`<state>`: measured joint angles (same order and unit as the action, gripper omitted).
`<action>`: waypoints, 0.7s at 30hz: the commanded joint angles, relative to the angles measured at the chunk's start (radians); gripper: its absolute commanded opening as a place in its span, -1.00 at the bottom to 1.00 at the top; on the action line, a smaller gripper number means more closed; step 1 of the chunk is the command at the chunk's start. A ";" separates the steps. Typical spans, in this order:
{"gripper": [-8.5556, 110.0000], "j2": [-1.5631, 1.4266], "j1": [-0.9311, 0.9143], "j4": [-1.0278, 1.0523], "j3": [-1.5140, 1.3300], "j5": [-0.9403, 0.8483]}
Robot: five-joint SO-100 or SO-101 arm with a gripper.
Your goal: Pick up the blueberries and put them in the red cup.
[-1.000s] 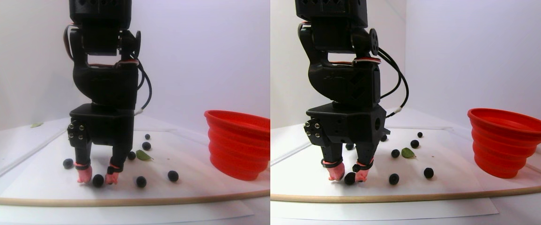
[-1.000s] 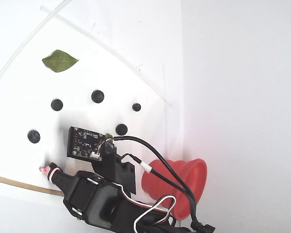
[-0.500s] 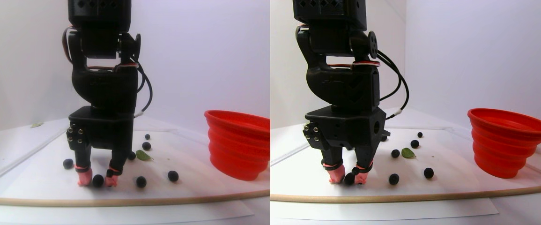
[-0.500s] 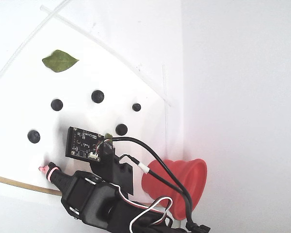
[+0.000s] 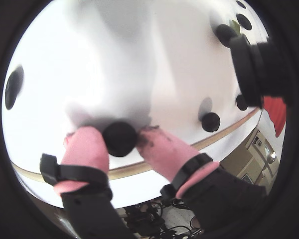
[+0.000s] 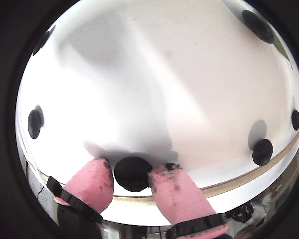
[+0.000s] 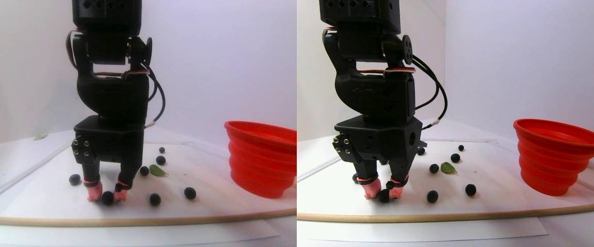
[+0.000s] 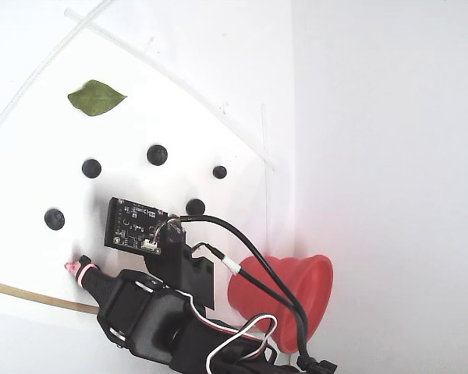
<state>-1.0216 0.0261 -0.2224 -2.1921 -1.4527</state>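
Note:
My gripper (image 5: 118,135) points straight down at the white sheet, and its pink fingertips press on both sides of one blueberry (image 5: 119,142) that rests on the sheet. The other wrist view shows the same gripper (image 6: 133,171) hold on the berry (image 6: 133,175). In the stereo pair view the gripper (image 7: 106,195) is low at the front left, with that berry (image 7: 107,198) between the tips. Several more blueberries (image 7: 155,199) lie loose around it. The red cup (image 7: 261,159) stands upright to the right, apart from the arm.
A wooden strip (image 7: 122,222) runs along the sheet's front edge, just in front of the gripper. A green leaf (image 7: 158,170) lies among the berries, and a bigger leaf (image 8: 96,97) lies far off. White walls (image 8: 374,117) close the back.
The pink fingertips have come closer together around the berry, and the arm has sunk slightly. The loose berries and the cup have not moved.

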 commanded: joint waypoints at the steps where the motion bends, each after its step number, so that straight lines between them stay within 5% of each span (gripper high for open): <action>1: -0.63 -0.009 -0.006 -0.017 0.009 -0.009; 21: -0.67 -0.055 -0.026 -0.040 -0.046 -0.044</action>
<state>-1.0078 0.0230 -0.2500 -2.2151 -1.4864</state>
